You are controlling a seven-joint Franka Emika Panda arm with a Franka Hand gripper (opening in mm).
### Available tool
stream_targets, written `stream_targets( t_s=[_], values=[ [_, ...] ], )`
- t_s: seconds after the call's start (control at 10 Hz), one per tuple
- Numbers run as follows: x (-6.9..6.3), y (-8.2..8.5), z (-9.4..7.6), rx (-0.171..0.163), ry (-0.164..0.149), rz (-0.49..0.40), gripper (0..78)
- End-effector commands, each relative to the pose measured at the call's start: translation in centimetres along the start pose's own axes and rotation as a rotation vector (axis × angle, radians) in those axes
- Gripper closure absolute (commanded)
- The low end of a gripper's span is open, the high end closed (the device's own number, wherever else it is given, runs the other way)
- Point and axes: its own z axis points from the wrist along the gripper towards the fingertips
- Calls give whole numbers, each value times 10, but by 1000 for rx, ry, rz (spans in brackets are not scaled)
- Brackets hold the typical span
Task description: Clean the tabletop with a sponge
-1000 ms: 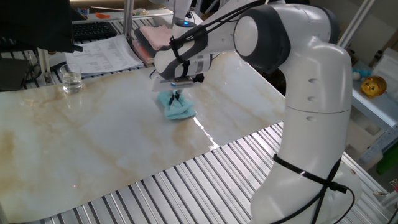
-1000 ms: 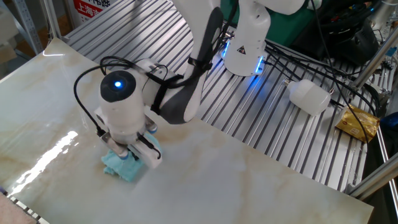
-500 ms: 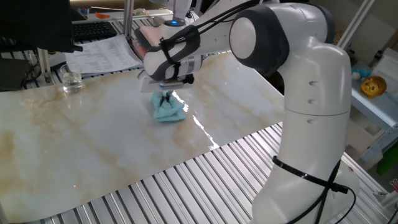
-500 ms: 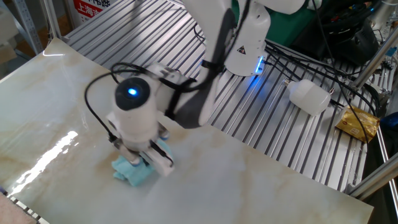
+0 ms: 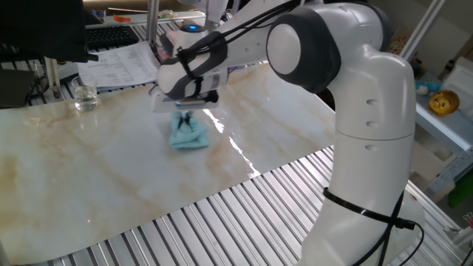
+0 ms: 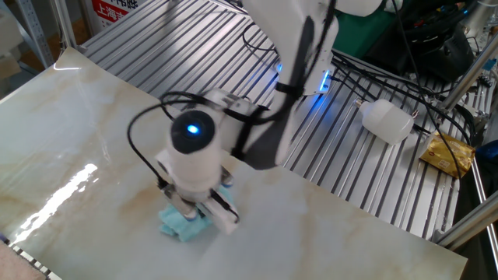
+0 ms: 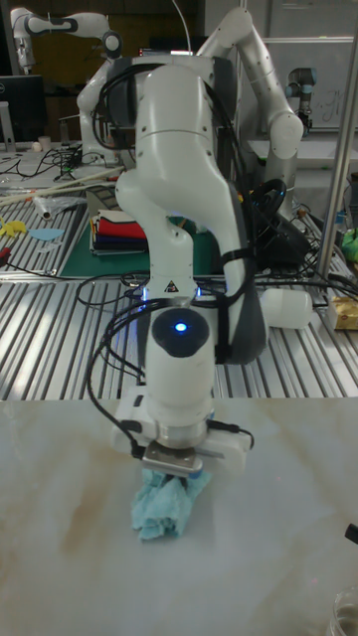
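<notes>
A crumpled light-blue sponge [image 5: 188,135] [image 6: 185,225] [image 7: 165,507] lies pressed on the tabletop [image 5: 89,170] [image 6: 62,124] [image 7: 278,537], a glossy cream marble-look sheet with faint brown streaks. My gripper [image 5: 185,117] [image 6: 199,217] [image 7: 178,473] points straight down over it, shut on the sponge's top, with the fingertips buried in the material. The wrist body hides most of the fingers in the other fixed view and the tall view.
A small glass jar [image 5: 85,97] stands at the tabletop's far left edge. Papers [image 5: 122,63] and a keyboard lie behind it. Ribbed grey metal slats [image 5: 222,222] [image 6: 366,163] border the sheet. A white bottle [image 6: 387,120] and a yellow packet [image 6: 447,153] lie on the slats.
The gripper has dragged the sponge across the tabletop, leftward in one fixed view and rightward in the other. It stays shut on the sponge throughout.
</notes>
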Motion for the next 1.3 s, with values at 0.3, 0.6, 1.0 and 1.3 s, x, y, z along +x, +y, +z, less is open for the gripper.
stream_targets(
  t_s=[0.3,0.6,1.0,1.3],
  values=[
    [11,29,-6,3,-3,-23,763],
    [11,29,-6,18,-1,-23,763],
    [11,29,-6,29,5,-12,763],
    [-1,32,-2,26,-4,-18,763]
  ],
)
